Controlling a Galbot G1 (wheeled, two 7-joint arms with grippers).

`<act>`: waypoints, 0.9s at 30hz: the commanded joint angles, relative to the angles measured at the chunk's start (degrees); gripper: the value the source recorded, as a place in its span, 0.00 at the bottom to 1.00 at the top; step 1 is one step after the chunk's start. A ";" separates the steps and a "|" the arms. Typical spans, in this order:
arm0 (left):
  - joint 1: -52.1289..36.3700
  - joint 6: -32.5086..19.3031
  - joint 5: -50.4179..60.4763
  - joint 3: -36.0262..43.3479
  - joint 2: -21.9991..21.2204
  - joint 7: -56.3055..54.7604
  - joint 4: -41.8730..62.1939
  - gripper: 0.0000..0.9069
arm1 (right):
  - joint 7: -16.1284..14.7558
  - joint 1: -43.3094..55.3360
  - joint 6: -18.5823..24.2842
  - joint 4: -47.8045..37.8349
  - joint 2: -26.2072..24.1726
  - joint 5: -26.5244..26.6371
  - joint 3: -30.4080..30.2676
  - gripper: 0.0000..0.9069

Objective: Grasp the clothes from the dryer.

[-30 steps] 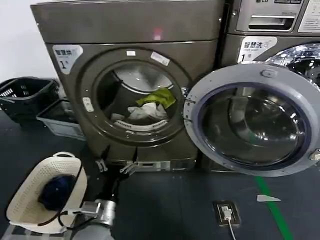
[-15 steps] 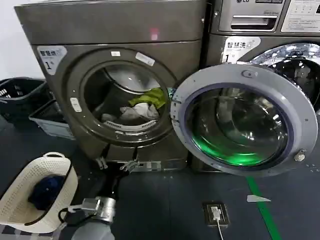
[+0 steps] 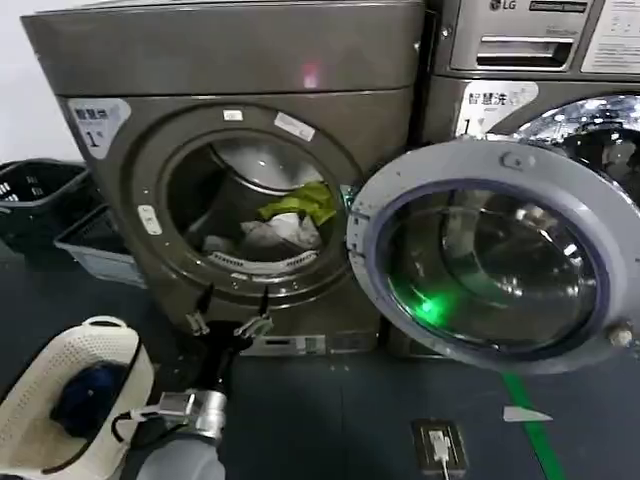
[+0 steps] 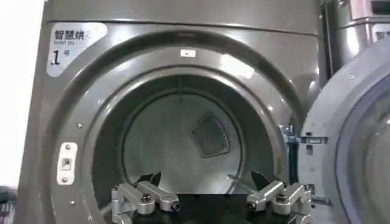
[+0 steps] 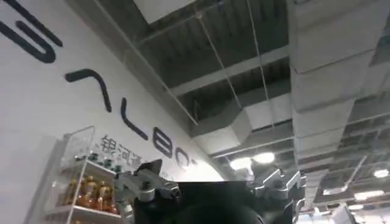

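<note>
Clothes (image 3: 285, 222) lie inside the dryer (image 3: 240, 150) drum, beyond and above the left gripper (image 3: 228, 324), whose fingers are spread apart just below the porthole rim. Since 0.5 s ago that gripper sits nearer the opening. Its arm reaches forward from below. The right gripper (image 5: 210, 182), also spread, points at the ceiling.

White basket (image 3: 40, 420) sits low on the left with a navy garment (image 3: 85, 390) inside. Black crate (image 3: 35, 195) beyond it. Silver LG machine (image 3: 530, 50) on the right. Floor socket (image 3: 440, 443) below.
</note>
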 commanded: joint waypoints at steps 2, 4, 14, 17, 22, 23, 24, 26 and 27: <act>0.17 0.05 -0.01 -0.20 -0.02 -0.04 -0.19 1.00 | -0.30 -0.01 1.14 0.14 -0.04 0.40 -0.11 1.00; 0.37 0.04 0.03 -0.26 -0.09 -0.04 -0.29 1.00 | -0.34 -0.01 1.15 0.09 -0.12 0.40 -0.12 1.00; 0.54 0.06 0.12 -0.29 -0.32 -0.04 -0.32 1.00 | -0.47 0.39 1.26 0.17 -0.07 0.40 -0.48 1.00; 0.26 0.16 0.04 -0.31 -0.26 -0.01 -0.25 1.00 | -0.56 0.50 1.28 0.13 -0.10 0.38 -0.53 1.00; 0.17 0.16 0.09 -0.16 -0.46 0.02 -0.05 1.00 | -0.71 0.66 1.31 0.10 -0.27 0.30 -0.67 1.00; 0.10 0.17 0.09 -0.15 -0.49 0.02 0.01 1.00 | -0.69 0.70 1.24 0.23 -0.26 0.36 -0.69 1.00; 0.04 0.17 0.08 -0.16 -0.50 0.01 0.04 1.00 | -0.67 0.74 1.19 0.35 -0.27 0.42 -0.70 1.00; -0.10 0.17 0.04 -0.19 -0.49 0.03 0.07 1.00 | -0.70 0.77 1.19 0.40 -0.34 0.43 -0.76 1.00; -0.14 0.16 0.04 -0.21 -0.47 0.04 0.14 1.00 | -0.72 0.79 1.16 0.35 -0.41 0.42 -0.77 1.00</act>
